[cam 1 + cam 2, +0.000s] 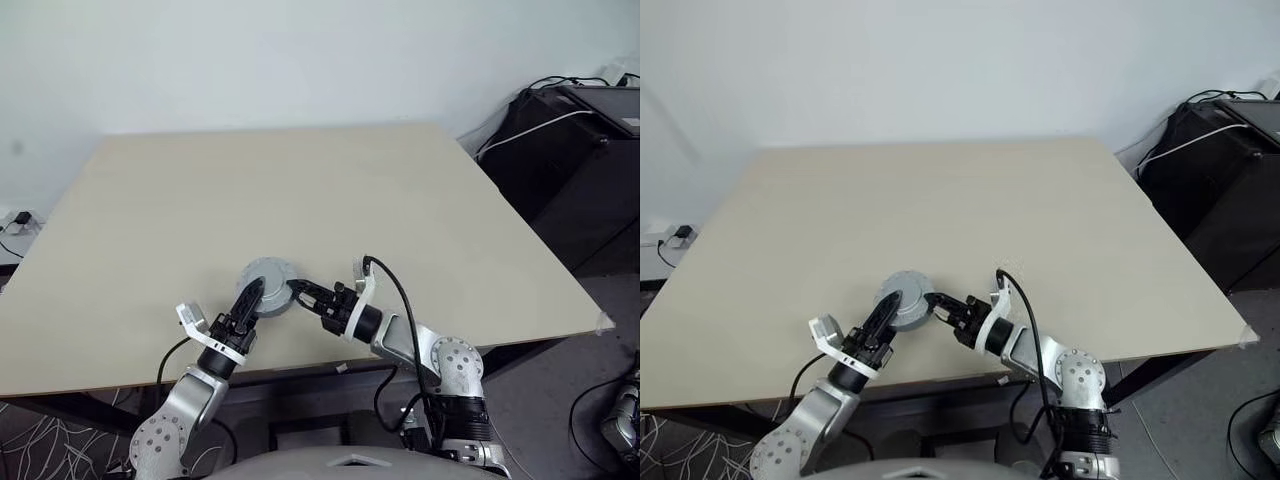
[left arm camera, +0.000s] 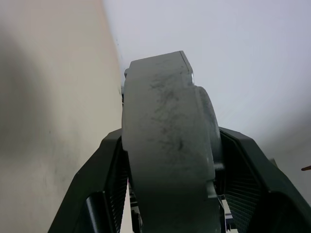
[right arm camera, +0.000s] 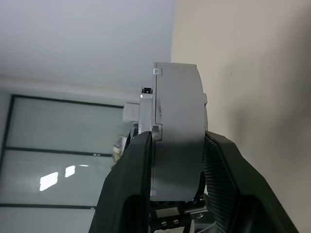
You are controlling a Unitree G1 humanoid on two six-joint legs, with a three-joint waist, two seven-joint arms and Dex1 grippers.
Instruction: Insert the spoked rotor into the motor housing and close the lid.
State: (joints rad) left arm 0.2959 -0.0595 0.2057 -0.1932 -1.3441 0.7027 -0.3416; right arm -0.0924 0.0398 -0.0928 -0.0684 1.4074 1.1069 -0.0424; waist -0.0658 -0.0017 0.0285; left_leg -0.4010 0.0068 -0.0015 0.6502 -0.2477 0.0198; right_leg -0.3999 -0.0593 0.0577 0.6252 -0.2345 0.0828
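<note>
A dull grey round motor housing with its lid [image 1: 270, 270] on hangs just above the beige table [image 1: 300, 180], near its front edge, with its smooth face up. My left gripper [image 1: 252, 290] is shut on its left rim; up close its fingers [image 2: 109, 170] press the grey disc [image 2: 165, 145] from both sides. My right gripper [image 1: 296, 290] is shut on the opposite rim, where the housing [image 3: 177, 126] sits between the black pads [image 3: 133, 174]. A thinner grey layer lies against one face of it. The motor housing's windings and the spoked rotor are hidden.
Black equipment [image 1: 580, 150] with white and black cables stands beyond the table's right side. A plug and cable [image 1: 20, 222] sit against the wall at the left. The table's front edge [image 1: 300, 372] runs just under both wrists.
</note>
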